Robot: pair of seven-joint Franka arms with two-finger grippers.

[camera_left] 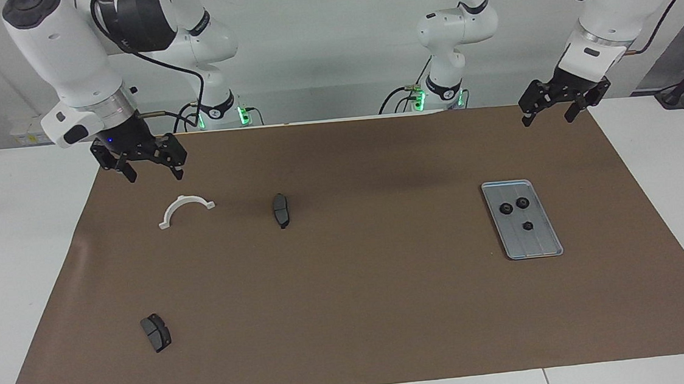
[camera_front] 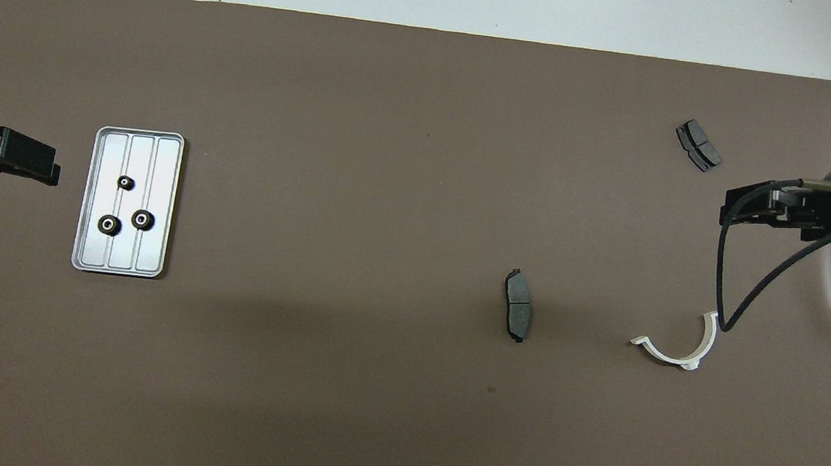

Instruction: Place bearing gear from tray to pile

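While both arms hang raised over the surface [camera_left: 29, 253], I see the tray [camera_left: 540, 245] lying on the brown mat [camera_left: 351, 313] toward the left arm's end, with three gears [camera_left: 506, 208] in it. Two sit side by side at the tray's end nearer the robots, and the third lies alone near its middle. None of them is touched.

My left claw [camera_left: 552, 113] is up in the air over the left arm's end of the mat, well apart from the tray, its fingers spread and holding nothing. Its forearm slants down from above, fingers pointing at the mat.

My right claw [camera_left: 148, 170] hovers at the other end, high over the mat and off to the side of a white half-ring clamp [camera_left: 186, 209], also spread and empty. Its forearm likewise slopes down, with a cable looping off it.

Two brake pads lie on the mat: one [camera_left: 281, 210] beside the clamp toward the middle, another [camera_left: 156, 332] farther from the robots at the right arm's end.
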